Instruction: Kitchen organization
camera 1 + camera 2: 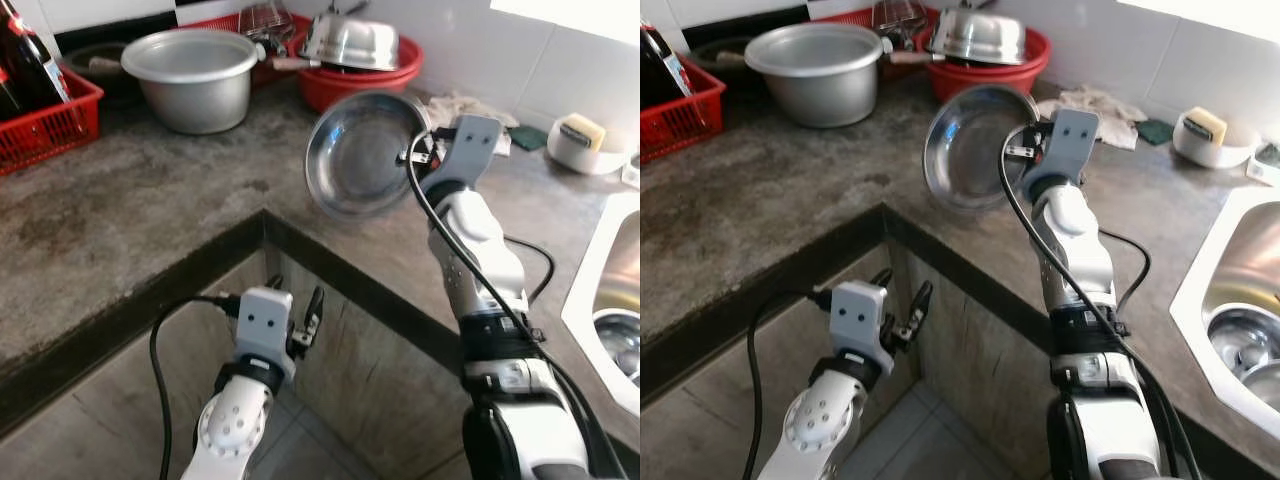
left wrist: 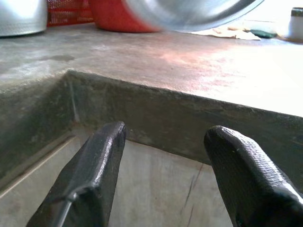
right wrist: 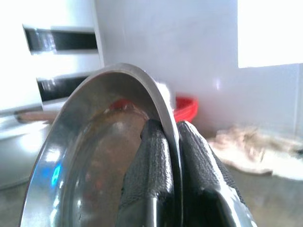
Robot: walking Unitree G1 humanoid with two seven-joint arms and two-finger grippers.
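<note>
Item: steel plate (image 1: 362, 155); shallow, round, tilted nearly on edge and held in the air above the inner corner of the grey stone counter (image 1: 130, 220); carried clear of the surface, presumably to be put away or stacked.

Holder: right gripper (image 3: 171, 142); both black fingers pinched on the plate's rim, one inside the dish, one behind; a rim grip suits so thin a lip.

Left gripper (image 2: 163, 156); low, below the counter's front edge, facing the tiled cabinet front; fingers spread apart, holding nothing; appears idle.

Back edge of counter: aluminium pot (image 1: 195, 75), empty, upright; red basin (image 1: 385, 75) beside it, with a steel bowl (image 1: 350, 40) turned upside down on it, likely draining; a likely home for the plate, as a judgement only.

Far left corner: red crate (image 1: 50, 120) holding dark bottles (image 1: 30, 60).

Right end: sink (image 1: 1240, 300), steel items in its bowl; near the wall a white cloth (image 1: 1095, 105) and a small white dish with sponge (image 1: 1210, 135).
</note>
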